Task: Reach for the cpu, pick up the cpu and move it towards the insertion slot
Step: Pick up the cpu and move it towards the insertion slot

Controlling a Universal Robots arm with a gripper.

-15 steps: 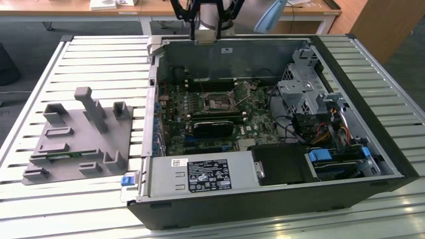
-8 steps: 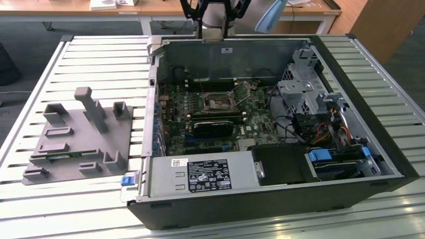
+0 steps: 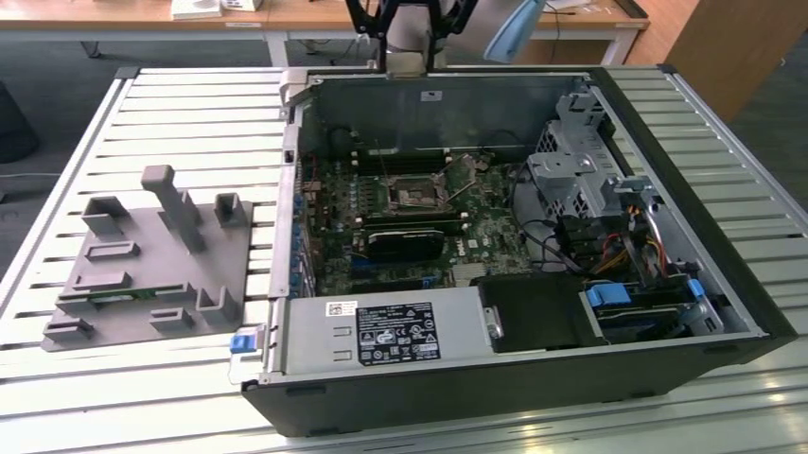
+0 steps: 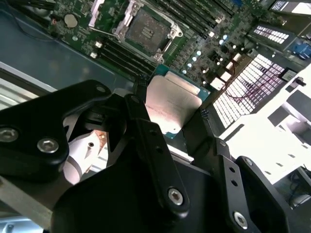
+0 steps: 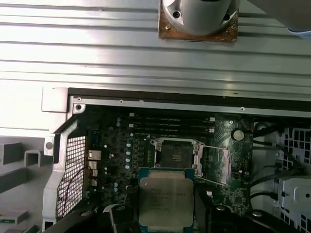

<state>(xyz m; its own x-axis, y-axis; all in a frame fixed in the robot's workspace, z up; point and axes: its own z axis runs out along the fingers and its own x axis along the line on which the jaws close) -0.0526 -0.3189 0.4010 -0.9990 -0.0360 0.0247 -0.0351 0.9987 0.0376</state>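
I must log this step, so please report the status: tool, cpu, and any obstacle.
Tool shut on the cpu, held above the open computer case. Insertion slot empty, frame open, just beyond the chip. Nothing seen between them.

In both wrist views, the black fingers (image 4: 146, 145) of the claw (image 5: 166, 218) covered the side edges of the cpu (image 5: 166, 200), and its near edge ran off the first wrist view. In the exterior view the arm (image 3: 411, 38) was cut off by the picture's edge, above the case's far wall.
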